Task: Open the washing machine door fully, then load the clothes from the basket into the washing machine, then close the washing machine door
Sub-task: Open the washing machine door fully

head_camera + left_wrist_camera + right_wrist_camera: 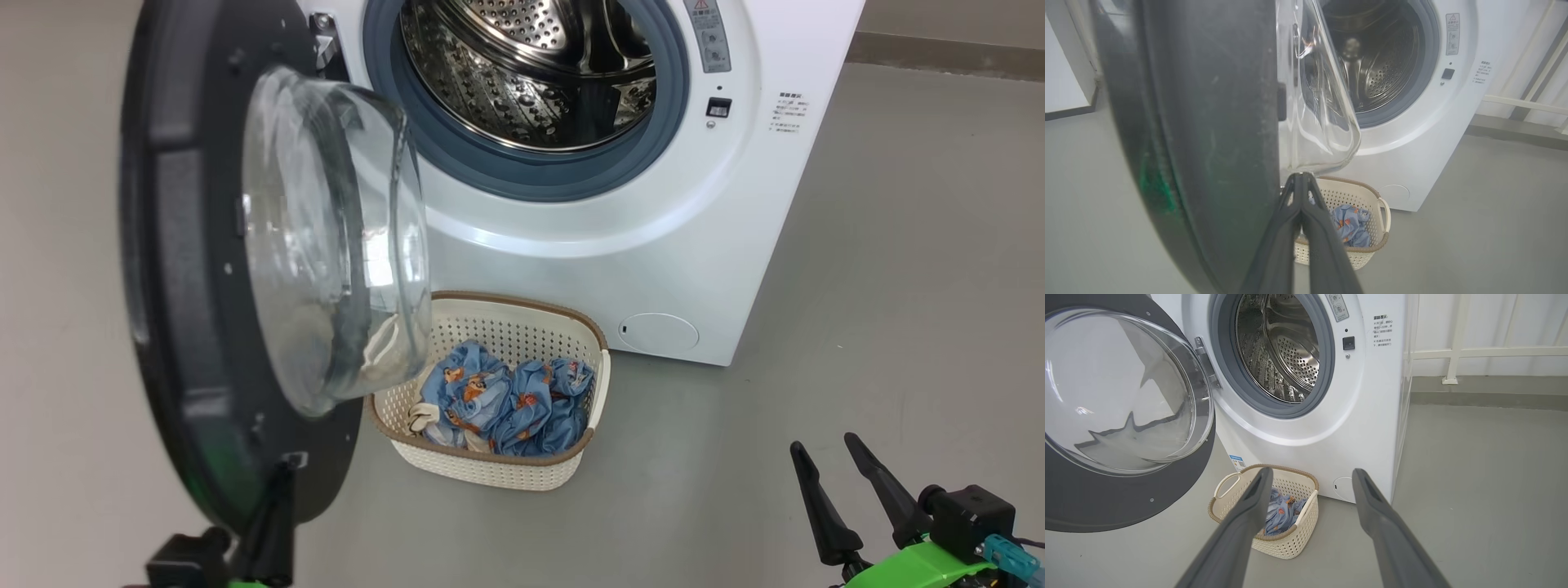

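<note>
The washing machine door (277, 245) stands open, swung out to the left of the washing machine (620, 237). The round hole shows the shiny steel drum (531, 73) inside. The basket (498, 469) sits on the grey floor (898, 286), just in front of the machine and partly under the door's glass bowl. The clothes (510, 400) lie bunched up in it, blue with orange pictures and a bit of cream. The left gripper (1301, 176) points up at the door's bottom rim, its fingers pressed tight together with nothing between them. The right gripper (823, 443) hangs low on the right, well apart from the basket, fingers spread wide and holding nothing.
</note>
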You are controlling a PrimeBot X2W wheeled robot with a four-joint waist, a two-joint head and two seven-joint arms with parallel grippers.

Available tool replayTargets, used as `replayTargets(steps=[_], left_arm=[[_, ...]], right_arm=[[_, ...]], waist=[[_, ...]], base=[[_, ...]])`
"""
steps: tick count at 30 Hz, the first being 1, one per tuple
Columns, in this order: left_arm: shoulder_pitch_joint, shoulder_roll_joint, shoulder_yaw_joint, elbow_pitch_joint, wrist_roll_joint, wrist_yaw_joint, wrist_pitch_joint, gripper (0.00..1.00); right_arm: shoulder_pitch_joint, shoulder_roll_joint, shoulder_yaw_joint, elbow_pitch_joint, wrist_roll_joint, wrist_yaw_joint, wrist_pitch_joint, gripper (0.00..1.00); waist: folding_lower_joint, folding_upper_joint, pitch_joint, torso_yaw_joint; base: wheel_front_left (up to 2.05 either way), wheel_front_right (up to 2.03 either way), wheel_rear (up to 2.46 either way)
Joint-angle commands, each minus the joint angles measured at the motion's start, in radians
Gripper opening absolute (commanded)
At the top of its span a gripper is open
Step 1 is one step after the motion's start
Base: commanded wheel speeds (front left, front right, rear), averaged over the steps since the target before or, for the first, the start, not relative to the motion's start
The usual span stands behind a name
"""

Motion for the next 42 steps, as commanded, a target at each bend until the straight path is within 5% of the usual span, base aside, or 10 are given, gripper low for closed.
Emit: replayTargets(steps=[1,28,42], left_arm=[[-0.043,0.029,0.063,-0.033,-0.002,0.018,-0.014,0.0],[-0.174,0.111,0.303,0.103,-0.073,0.073,-0.014,0.0],[-0.293,0.172,0.385,0.257,-0.117,0.051,-0.014,0.0]], right_arm=[[-0.006,-0.014,0.022,-0.019,0.013,0.003,-0.006,1.0],[-0.014,-0.04,0.018,-0.024,0.025,0.003,-0.006,1.0],[-0.038,-0.081,0.023,-0.03,0.031,0.003,-0.006,1.0]], waist=[[0.0,-0.0001,0.0,0.0],[0.0,-0.0001,0.041,0.001],[0.0,-0.0001,0.092,-0.002]], base=[[0.0,0.0,0.0],[0.0,0.0,0.0],[0.0,0.0,0.0]])
